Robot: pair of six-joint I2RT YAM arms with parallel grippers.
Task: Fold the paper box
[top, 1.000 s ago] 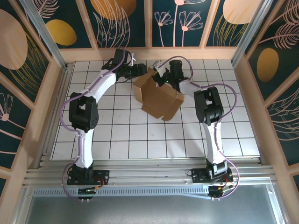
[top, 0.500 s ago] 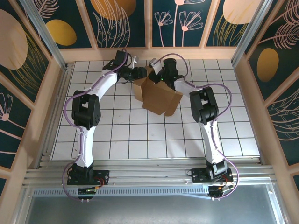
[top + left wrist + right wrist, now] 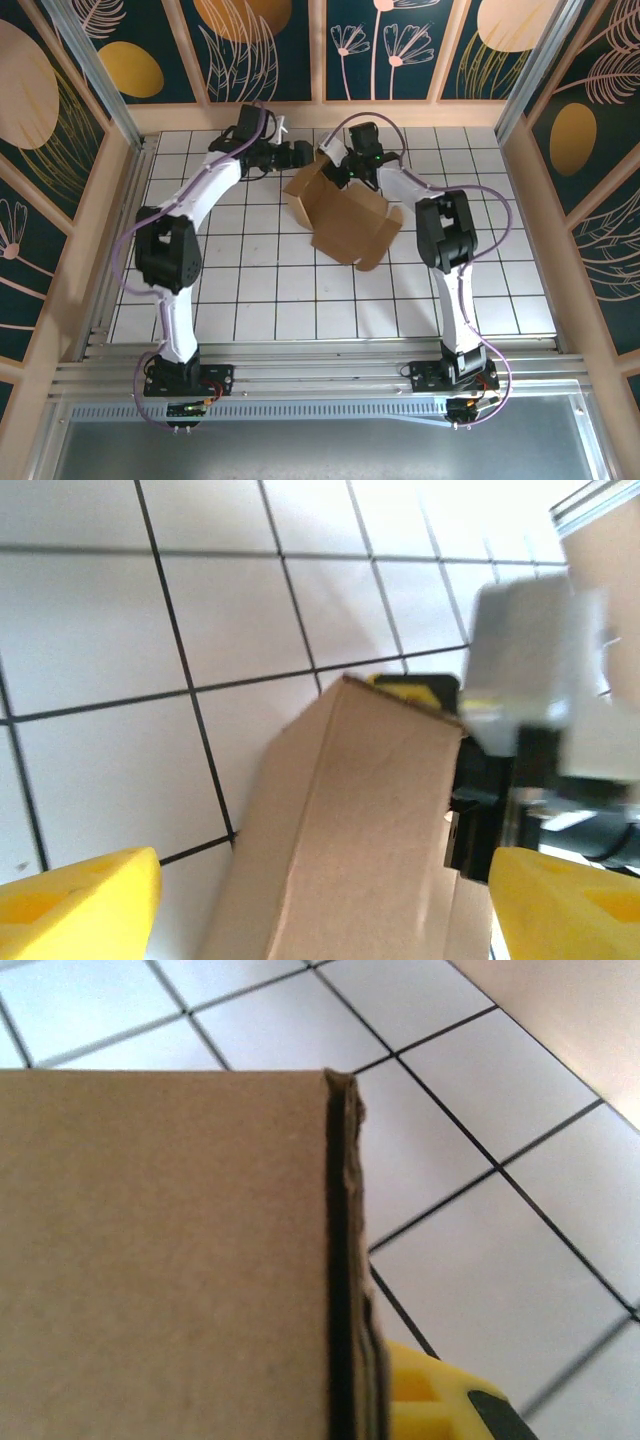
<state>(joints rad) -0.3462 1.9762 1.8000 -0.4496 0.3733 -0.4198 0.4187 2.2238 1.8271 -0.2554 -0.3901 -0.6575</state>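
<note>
Right jaws clamp the paper box (image 3: 345, 215) by its far edge.

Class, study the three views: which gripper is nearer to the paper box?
Right. The right gripper holds the paper box by its far wall, with the cardboard right against it. The left gripper hangs open just beside the box's far-left corner.

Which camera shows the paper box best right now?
Top external: the whole paper box shows, flaps open. Left wrist catches one tilted panel of it; right wrist, a close flat face and its edge.
</note>
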